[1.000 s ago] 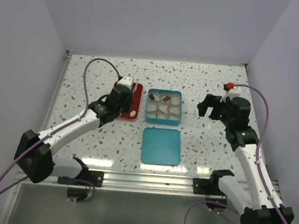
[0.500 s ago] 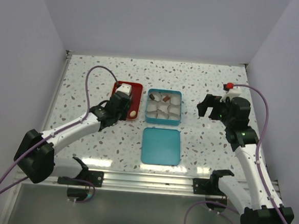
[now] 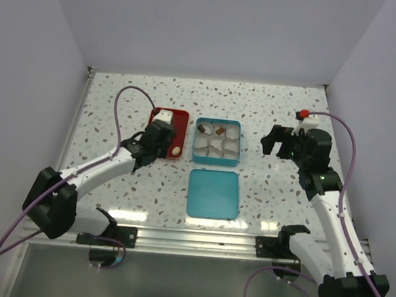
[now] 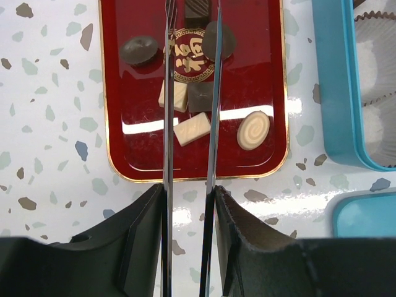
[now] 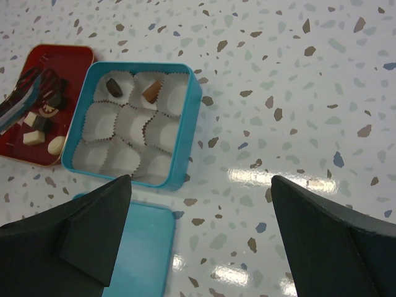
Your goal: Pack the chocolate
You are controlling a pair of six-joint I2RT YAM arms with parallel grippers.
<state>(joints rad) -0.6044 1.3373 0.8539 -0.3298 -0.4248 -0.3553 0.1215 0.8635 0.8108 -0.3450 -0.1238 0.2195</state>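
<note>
Now that my left hand (image 4: 192,18) has slid back toward the near end of the red tray (image 4: 124,158), half-parted around a dark chocolate (image 4: 197,7) I can't tell it grips, most pieces sit on that tray, two in the tin (image 5: 185,133) right of it, my right hand (image 3: 278,142) released.

Speckled worktop (image 3: 269,106): red tray (image 4: 124,142) right under the left gripper (image 4: 192,25), teal tin (image 3: 215,162) to its right, lid (image 3: 213,194) nearby.
</note>
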